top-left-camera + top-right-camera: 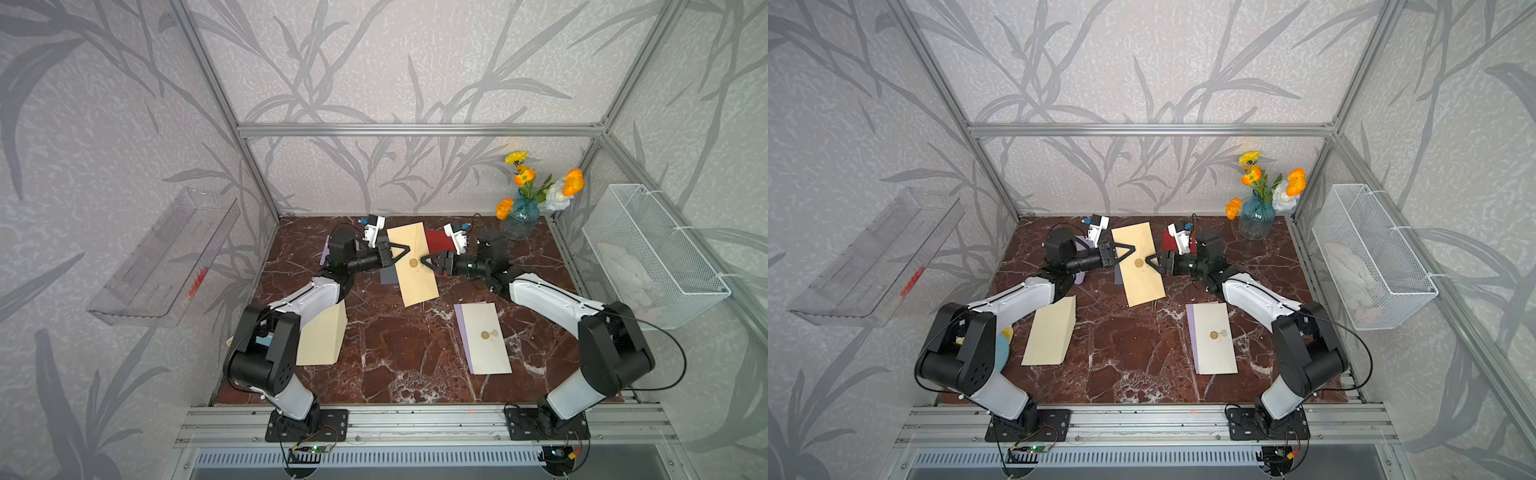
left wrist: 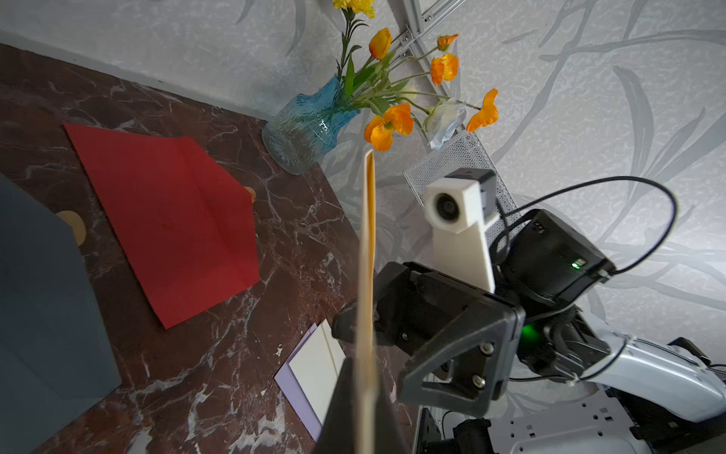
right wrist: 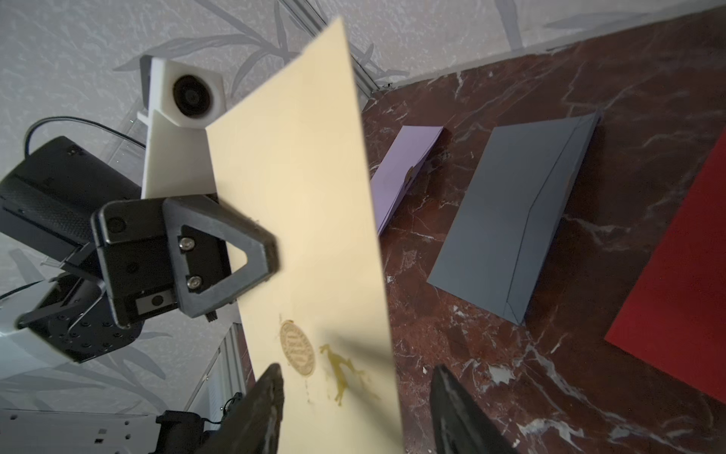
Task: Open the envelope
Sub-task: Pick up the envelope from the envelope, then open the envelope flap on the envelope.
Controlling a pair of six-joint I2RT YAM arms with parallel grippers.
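Far out to the left of the left pincer, a clear tray [image 1: 162, 257] is hanging on the wall. Back from the left pincer, beside that arm's elbow, a pale yellow envelope [image 1: 322, 336] is lying on the dark marble surface [image 1: 395, 353]. A purple envelope [image 3: 404, 165] and a grey envelope [image 3: 510, 220] are lying flat on the surface, down below the left pincer.

The left pincer [image 1: 405, 250] is squeezing shut on one long edge of the tan envelope [image 1: 417, 286], the one to open. It is holding the tan envelope up off the surface, right between the two pincers. In the left wrist view the paper is showing edge-on, pinched between that pincer's fingers [image 2: 336, 416]. A round gold seal [image 1: 413, 262] is sitting on the tan envelope, just in front of the right pincer's tip.

The right pincer [image 1: 424, 261] is standing open. Its jaws are spread wide, and the other long edge of the tan envelope is passing between them. I cannot tell if its finger [image 3: 263, 408] is touching the paper.

Under the right pincer's far side, a red envelope [image 2: 176, 220] is lying flat. Back from the right pincer, toward the robot's base, a white envelope [image 1: 488, 353] with its own small seal is lying on the surface. Off to the right of the right pincer, a blue glass vase [image 1: 519, 220] is holding orange flowers [image 1: 573, 183]. Farther right, a white wire basket [image 1: 648, 257] is hanging on the wall.
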